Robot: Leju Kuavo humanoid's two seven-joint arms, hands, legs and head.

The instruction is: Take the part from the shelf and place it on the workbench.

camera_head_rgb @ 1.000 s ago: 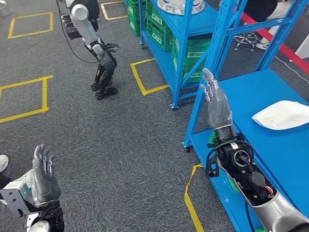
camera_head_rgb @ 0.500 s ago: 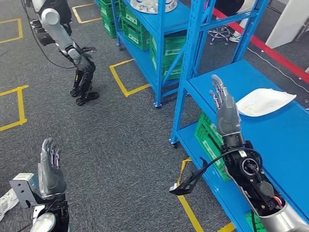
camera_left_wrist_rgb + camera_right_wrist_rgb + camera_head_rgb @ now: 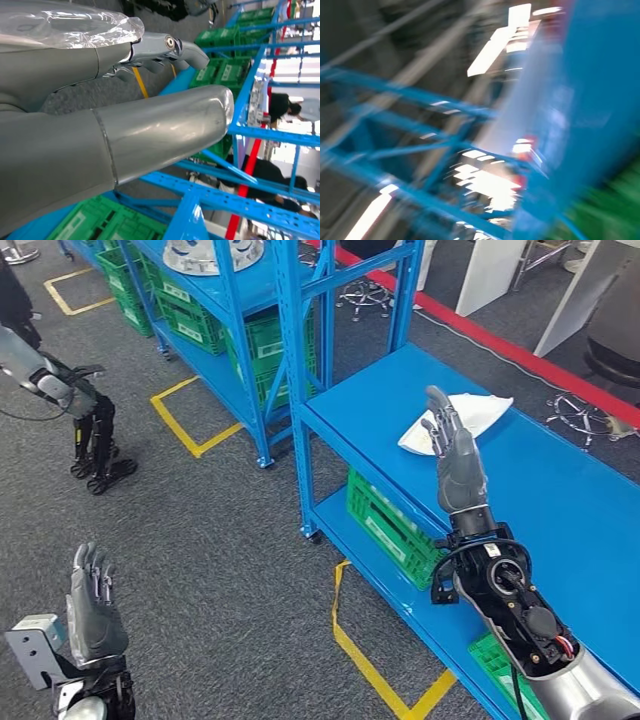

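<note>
Part (image 3: 456,418): white, on blue shelf (image 3: 573,500), just beyond right hand (image 3: 456,465).
Right hand: fingers spread, empty.
Left hand (image 3: 94,605): fingers apart, empty, over floor.

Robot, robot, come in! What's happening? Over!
Left hand and right hand open, empty. Flat white part on blue shelf, untouched. Nothing blocking it.

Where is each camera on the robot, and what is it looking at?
Head view: high on the body, looking down at the blue shelf, the white part and grey floor; both arms, left hand and right hand show.
Left wrist view: behind the left hand, facing blue racks and green crates.
Right wrist view: too blurred; blue beams only.
Head and left wrist views share the left hand, racks and crates.
</note>
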